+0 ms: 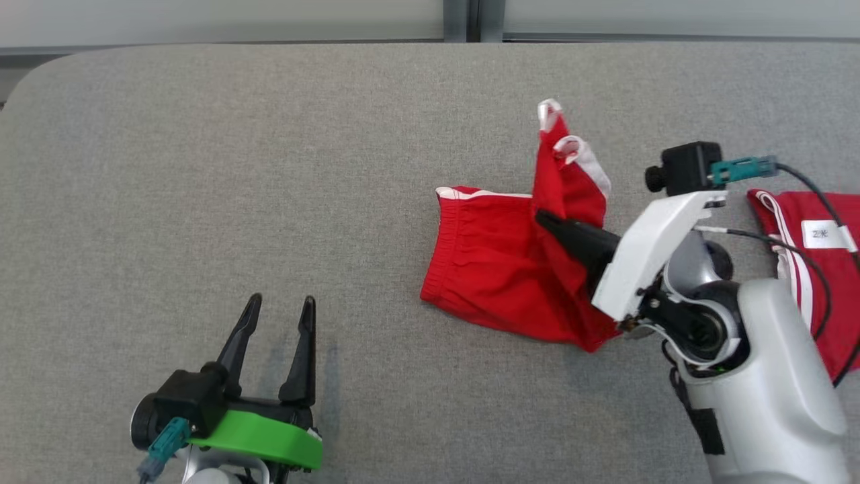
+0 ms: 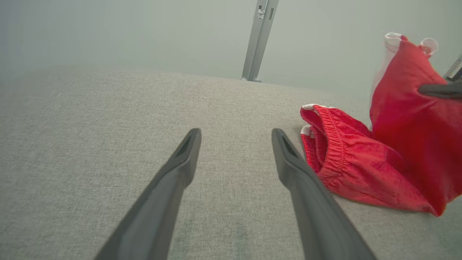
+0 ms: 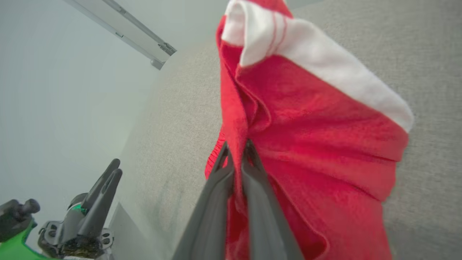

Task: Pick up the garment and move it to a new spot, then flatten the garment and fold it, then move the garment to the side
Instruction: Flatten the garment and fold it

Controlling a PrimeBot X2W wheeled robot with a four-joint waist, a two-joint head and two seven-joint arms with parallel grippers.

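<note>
I see long dark fingers (image 1: 301, 363) on my left gripper (image 1: 282, 299), which has a green bracket (image 1: 262, 437). My right gripper (image 1: 539, 216) has a white bracket (image 1: 645, 249), teal plug (image 1: 742, 168) and black cable (image 1: 815, 191).

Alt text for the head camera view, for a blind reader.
The right gripper is shut on a red garment, holding part of it up off the grey table. The left gripper sits open at lower left; a second red garment lies at the right edge.
</note>
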